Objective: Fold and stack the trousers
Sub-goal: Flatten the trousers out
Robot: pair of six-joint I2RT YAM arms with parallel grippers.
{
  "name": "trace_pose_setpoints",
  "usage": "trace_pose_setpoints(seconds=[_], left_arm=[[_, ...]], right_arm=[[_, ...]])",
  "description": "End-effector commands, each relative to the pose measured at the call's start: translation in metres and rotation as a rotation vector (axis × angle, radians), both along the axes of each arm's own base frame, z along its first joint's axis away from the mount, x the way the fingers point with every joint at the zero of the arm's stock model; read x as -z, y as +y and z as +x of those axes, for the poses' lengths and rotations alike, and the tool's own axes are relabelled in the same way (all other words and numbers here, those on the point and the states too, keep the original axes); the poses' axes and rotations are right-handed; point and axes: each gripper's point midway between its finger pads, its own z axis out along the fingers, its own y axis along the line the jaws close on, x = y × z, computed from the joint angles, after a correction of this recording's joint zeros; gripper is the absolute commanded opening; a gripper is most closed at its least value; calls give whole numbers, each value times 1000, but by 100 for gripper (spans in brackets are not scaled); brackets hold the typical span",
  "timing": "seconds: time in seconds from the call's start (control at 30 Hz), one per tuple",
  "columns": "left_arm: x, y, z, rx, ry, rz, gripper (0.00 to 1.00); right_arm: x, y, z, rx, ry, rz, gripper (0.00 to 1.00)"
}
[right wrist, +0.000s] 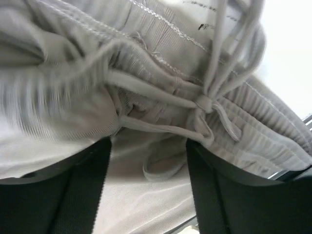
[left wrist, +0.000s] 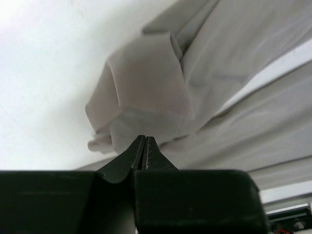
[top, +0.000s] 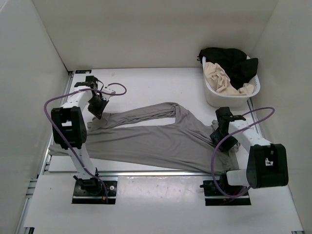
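Left gripper clenched, tips just above the rolled cuff; no cloth is pinched. One pair of trousers spread flat mid-table, two legs left, waist right. Right gripper released, straddling the drawstring. One basket far right: one beige garment, one black garment.

Step, judged: taking both ends for the first fold. Next: right closes on the waistband.

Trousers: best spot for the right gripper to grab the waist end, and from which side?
Pinch the ribbed waistband beside the drawstring knot, from above. The trousers lie flat with the waist bunched under the open right gripper, so the thick band offers a raised fold; loose cords alone would likely slip.
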Motion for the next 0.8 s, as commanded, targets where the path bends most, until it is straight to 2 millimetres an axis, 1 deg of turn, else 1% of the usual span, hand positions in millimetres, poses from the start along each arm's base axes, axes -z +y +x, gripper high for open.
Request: trace_pose_setpoints(seconds=[0.0,0.03,0.1,0.13,0.17,0.2,0.23,0.27,0.3,0.33,0.37,0.4,0.43,0.47,0.5,0.53,0.57,0.6,0.63,0.67,0.7,0.73,0.77], left_arm=[[-22,0,-7,-6,-50,-20,14],[-22,-1,-7,-4,-51,-29,14],[-22,-2,-7,-14,-50,-31,14],[-24,-2,-4,-14,-59,-31,14],[-24,-2,-4,-14,-59,-31,14],[-25,-2,-2,-23,-68,-32,14],[-25,0,-2,-25,-68,-24,14],[-25,1,-2,-27,-68,-15,14],[-26,1,-2,-27,-80,-14,14],[-26,3,-2,-29,-80,-5,14],[-31,3,1,-29,-103,-5,14],[-28,7,-1,-40,-94,-4,14],[-32,7,-1,-40,-105,-4,14],[-32,7,-1,-40,-105,-4,14],[-32,11,-2,-52,-105,-3,14],[-38,15,1,-62,-123,-2,14],[-38,16,1,-62,-123,-2,14],[-42,20,6,-73,-144,0,14],[-46,24,10,-84,-160,1,14],[-49,23,12,-81,-169,-7,14],[-54,27,16,-92,-186,-5,14],[-51,26,16,-89,-178,-16,14],[-56,26,20,-89,-193,-15,14]], right_arm=[[-30,-7,17,-17,-94,-48,72],[-48,-10,33,-18,-158,-68,72],[-61,-18,56,-6,-211,-108,72],[-76,-22,73,3,-250,-117,72],[-80,-22,84,7,-265,-124,72],[-72,-22,93,-12,-232,-132,72],[-71,-21,101,-25,-221,-136,72],[-58,-21,107,-38,-170,-142,72],[-62,-19,121,-46,-181,-143,72],[-48,-19,123,-51,-128,-148,72],[-43,-21,122,-51,-94,-163,72],[-38,-23,122,-40,-72,-172,72],[-30,-22,125,-27,-41,-172,72],[-27,-22,124,-29,-16,-174,74],[-23,-22,121,-21,1,-175,75],[-23,-22,121,-11,-2,-173,77],[-17,-22,117,-13,20,-176,78],[-14,-22,119,-12,10,-175,78],[-11,-22,121,-12,10,-175,74],[-6,-22,120,0,13,-174,61],[-3,-22,119,-1,23,-175,21],[4,-27,113,17,60,-188,11],[2,-27,117,18,50,-187,5]])
